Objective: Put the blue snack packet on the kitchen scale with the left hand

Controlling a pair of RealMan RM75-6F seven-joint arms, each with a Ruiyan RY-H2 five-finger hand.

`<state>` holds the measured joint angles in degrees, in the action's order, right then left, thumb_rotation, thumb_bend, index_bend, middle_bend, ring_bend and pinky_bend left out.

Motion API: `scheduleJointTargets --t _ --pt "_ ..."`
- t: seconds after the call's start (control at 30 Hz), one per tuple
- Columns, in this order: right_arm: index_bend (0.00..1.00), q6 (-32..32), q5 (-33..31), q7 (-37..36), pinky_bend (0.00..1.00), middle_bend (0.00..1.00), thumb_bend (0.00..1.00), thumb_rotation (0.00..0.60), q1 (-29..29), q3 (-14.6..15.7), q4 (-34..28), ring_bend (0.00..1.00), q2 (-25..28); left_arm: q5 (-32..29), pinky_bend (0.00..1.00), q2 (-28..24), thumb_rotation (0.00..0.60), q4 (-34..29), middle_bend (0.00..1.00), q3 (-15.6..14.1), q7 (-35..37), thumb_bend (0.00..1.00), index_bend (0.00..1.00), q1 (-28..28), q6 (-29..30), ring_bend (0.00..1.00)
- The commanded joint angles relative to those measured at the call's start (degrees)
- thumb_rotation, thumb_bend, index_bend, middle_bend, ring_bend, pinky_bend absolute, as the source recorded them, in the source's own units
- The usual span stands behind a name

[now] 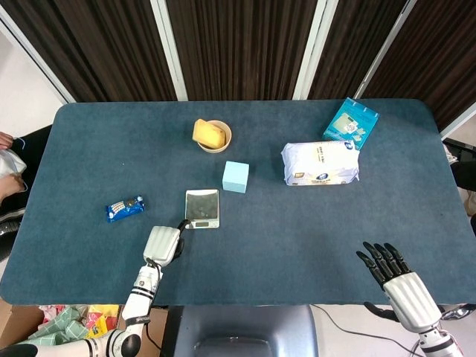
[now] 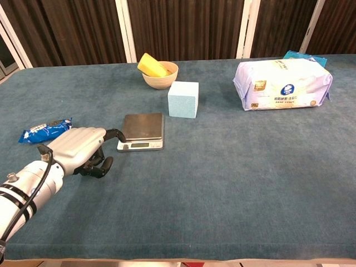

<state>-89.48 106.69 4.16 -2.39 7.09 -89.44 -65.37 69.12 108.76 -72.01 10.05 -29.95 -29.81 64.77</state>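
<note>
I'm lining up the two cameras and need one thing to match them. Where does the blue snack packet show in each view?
Head view: blue snack packet lies left of centre on the table, left of the kitchen scale.
Chest view: blue snack packet sits at the far left, beyond the left hand.
Shared landmark: the kitchen scale, to the packet's right in both.

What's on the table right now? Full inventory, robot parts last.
snack packet: 1, blue, left side, lying free
scale: 1, silver, centre-left, nothing on it
bowl: 1, tan, behind the scale, holds a yellow sponge
cube: 1, light blue, right-rear of the scale
tissue pack: 1, white, right of centre
box: 1, teal, far right
left hand: fingers curled, holds nothing, near the scale
right hand: fingers spread, holds nothing, near right edge
</note>
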Motion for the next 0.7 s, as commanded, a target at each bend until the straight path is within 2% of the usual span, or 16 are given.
scheduleJointTargets --t 0.03,0.7 --pt "0.00 0.24 -0.04 0.04 0.00 0.00 0.19 0.600 -0.03 0.11 -0.11 0.00 0.11 0.26 1.00 0.16 0.600 0.02 1.00 -0.22 -0.02 0.56 0.26 -0.16 0.36 1.00" --pt "0.00 0.43 -0.35 0.65 0.00 0.00 0.19 0.600 0.19 0.19 -0.70 0.00 0.40 -0.01 1.00 -0.77 0.600 0.10 1.00 -1.49 0.28 0.56 0.27 -0.35 0.22 1.00"
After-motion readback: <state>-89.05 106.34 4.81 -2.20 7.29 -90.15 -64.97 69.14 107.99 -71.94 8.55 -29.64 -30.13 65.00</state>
